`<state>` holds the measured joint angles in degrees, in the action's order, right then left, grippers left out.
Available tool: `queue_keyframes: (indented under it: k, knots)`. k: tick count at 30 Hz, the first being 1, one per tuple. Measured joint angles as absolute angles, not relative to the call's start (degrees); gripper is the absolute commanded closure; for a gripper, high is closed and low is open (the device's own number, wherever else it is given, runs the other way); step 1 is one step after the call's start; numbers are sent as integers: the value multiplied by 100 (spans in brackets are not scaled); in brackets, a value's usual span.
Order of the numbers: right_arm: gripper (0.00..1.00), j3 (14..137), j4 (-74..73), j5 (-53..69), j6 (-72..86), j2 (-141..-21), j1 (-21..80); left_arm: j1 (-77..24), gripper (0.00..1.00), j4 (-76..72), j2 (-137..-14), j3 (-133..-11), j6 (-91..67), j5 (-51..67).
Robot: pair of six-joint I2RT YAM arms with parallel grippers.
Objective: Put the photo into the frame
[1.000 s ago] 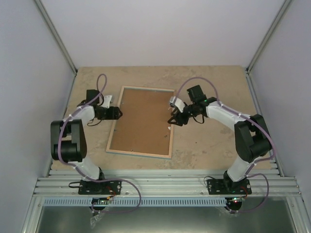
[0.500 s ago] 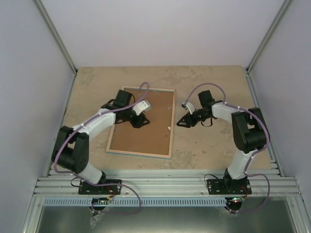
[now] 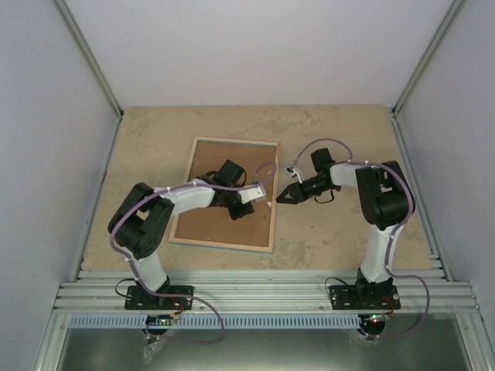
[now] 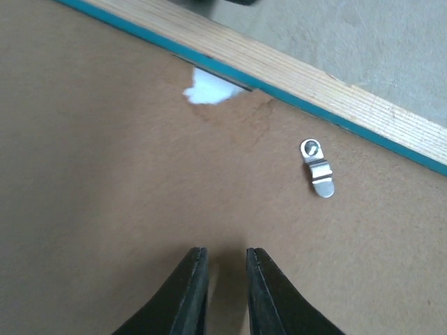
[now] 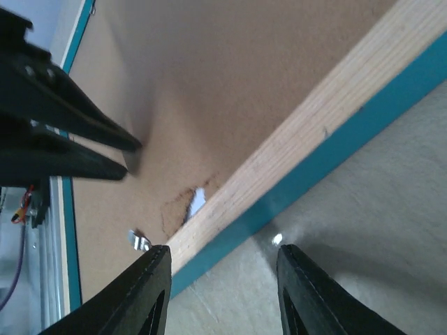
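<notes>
The frame [image 3: 220, 245] lies face down on the table, its light wood rim [image 4: 314, 84] and turquoise edge showing. The brown backing board [image 3: 203, 224] fills it. A white patch [image 4: 207, 91] shows through a torn notch at the board's right edge, beside a metal clip [image 4: 318, 167]. The photo is not in view. My left gripper [image 4: 223, 252] hovers low over the board short of the notch, jaws a narrow gap apart and empty. My right gripper [image 5: 220, 251] is open and just outside the frame's right rim [image 5: 314, 118], holding nothing. The left fingers [image 5: 70, 112] show there too.
The beige tabletop [image 3: 332, 232] surrounds the frame, with pale enclosure walls close on three sides. An aluminium rail [image 3: 263, 294] runs along the near edge by the arm bases. A small white fleck [image 5: 277, 239] lies on the table next to the frame.
My left arm has swept from the frame's left side across the board to near its right edge, its jaws narrowing. My right gripper has drawn slightly outward and narrowed a little.
</notes>
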<state>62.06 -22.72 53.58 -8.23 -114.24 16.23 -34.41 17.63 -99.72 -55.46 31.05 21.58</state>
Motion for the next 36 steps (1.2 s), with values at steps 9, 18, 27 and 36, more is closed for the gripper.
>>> queue_keyframes:
  k: [9,18,27,36]
  knots:
    - [57,6407,-2178,5826,-532,-11756,1621,-3977,86,1586,-10333,-5789,3306,1745]
    - [69,6401,-1990,5889,-294,-11874,1608,-4589,87,1409,-10348,-5787,3586,1262]
    - [81,6383,-1796,6128,-110,-12064,1511,-4825,92,1380,-10455,-5922,3599,880]
    - [88,6254,-1647,6289,36,-12031,1468,-4873,86,1409,-10447,-5933,3288,718]
